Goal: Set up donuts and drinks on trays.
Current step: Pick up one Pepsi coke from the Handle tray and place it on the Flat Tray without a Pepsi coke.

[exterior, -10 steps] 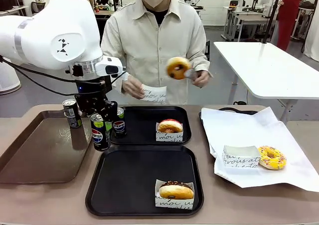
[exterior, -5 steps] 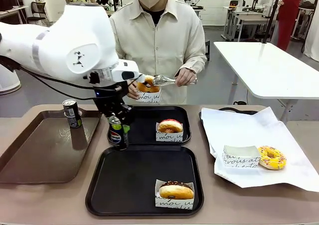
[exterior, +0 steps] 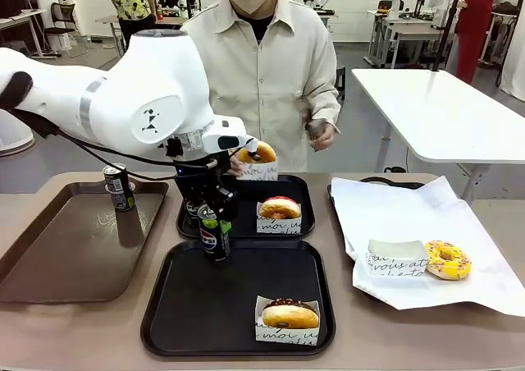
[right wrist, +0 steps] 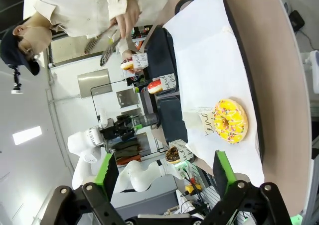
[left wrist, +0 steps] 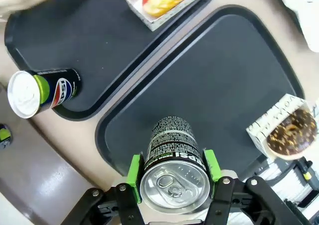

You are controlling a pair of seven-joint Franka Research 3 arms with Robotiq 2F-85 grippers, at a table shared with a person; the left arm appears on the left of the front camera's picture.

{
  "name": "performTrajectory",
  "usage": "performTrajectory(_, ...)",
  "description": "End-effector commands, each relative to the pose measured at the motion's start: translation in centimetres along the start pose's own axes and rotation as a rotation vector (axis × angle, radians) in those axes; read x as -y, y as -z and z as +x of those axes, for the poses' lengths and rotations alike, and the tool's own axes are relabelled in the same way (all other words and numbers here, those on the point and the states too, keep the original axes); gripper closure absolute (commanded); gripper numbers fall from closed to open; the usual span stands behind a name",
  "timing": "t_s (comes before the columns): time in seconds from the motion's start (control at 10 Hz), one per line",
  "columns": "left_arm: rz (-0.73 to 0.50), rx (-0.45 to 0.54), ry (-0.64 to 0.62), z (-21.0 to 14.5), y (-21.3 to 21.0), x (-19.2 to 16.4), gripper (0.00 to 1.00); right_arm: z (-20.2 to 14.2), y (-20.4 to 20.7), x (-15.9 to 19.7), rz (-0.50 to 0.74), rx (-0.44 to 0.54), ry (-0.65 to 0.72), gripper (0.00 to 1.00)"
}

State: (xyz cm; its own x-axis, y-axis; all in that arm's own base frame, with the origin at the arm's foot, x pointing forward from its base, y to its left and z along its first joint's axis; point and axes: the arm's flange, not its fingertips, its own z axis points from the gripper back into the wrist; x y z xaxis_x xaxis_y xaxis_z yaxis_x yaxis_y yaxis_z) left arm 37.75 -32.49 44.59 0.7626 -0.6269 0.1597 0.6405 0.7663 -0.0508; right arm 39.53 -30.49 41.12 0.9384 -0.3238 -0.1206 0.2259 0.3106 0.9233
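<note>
Front view: left gripper [exterior: 214, 223] clamped tight on a black Pepsi can [exterior: 215, 240], a green pad on either side, right at the far left corner of the near black tray [exterior: 205, 305]. Just behind it, a second can [exterior: 192, 210] at the left edge of the far black tray [exterior: 246, 192], half hidden by the fingers. Third can [exterior: 119, 187] well apart, far end of the brown tray [exterior: 49, 256] on the left. Pink donut [exterior: 280, 208] in its sleeve on the far tray, chocolate donut [exterior: 289, 313] at the near right of the near tray. Off right, yellow donut [exterior: 448, 260] on the white paper [exterior: 394, 215], touching an empty sleeve [exterior: 394, 258]. Beyond the table, a fourth donut [exterior: 261, 152] in a sleeve, held by the person; other hand [exterior: 318, 131] raised with tongs. Left wrist view: silver top of the gripped can [left wrist: 172, 150] squeezed between the pads of the left gripper [left wrist: 172, 168], near tray [left wrist: 224, 70] below, second can [left wrist: 42, 88] upright in the far tray's corner, chocolate donut [left wrist: 289, 135] at the right. Right wrist view, rolled sideways: right gripper [right wrist: 167, 177] with jaws spread wide, nothing between them; yellow donut [right wrist: 230, 120] on the paper beyond.
</note>
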Motion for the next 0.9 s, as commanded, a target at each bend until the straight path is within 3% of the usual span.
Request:
performTrajectory(0.0, -0.073, 0.001, 0.05, -5.8, -5.8, -0.1, 0.41, 0.0, 0.0, -0.1, 0.018, 0.008, -0.009, 0.0)
performTrajectory(0.1, -0.094, -0.035, 0.107, -9.3, -8.3, -0.6, 0.41, 0.0, 0.0, -0.1, 0.018, 0.008, -0.009, 0.0)
performTrajectory(0.3, -0.075, -0.024, 0.084, -13.6, -10.4, -2.0, 0.41, 0.0, 0.0, -0.1, 0.018, 0.008, -0.009, 0.0)
performTrajectory(0.5, -0.066, 0.017, 0.041, -13.2, -10.3, -2.6, 0.41, 0.0, 0.0, -0.1, 0.018, 0.008, -0.009, 0.0)
performTrajectory(0.6, -0.091, -0.033, 0.071, -13.8, -10.8, -1.6, 0.41, 0.0, 0.0, -0.1, 0.018, 0.008, -0.009, 0.0)
performTrajectory(0.8, -0.091, -0.033, 0.071, -13.8, -10.8, -1.6, 0.41, 0.0, 0.0, -0.1, 0.018, 0.008, -0.009, 0.0)
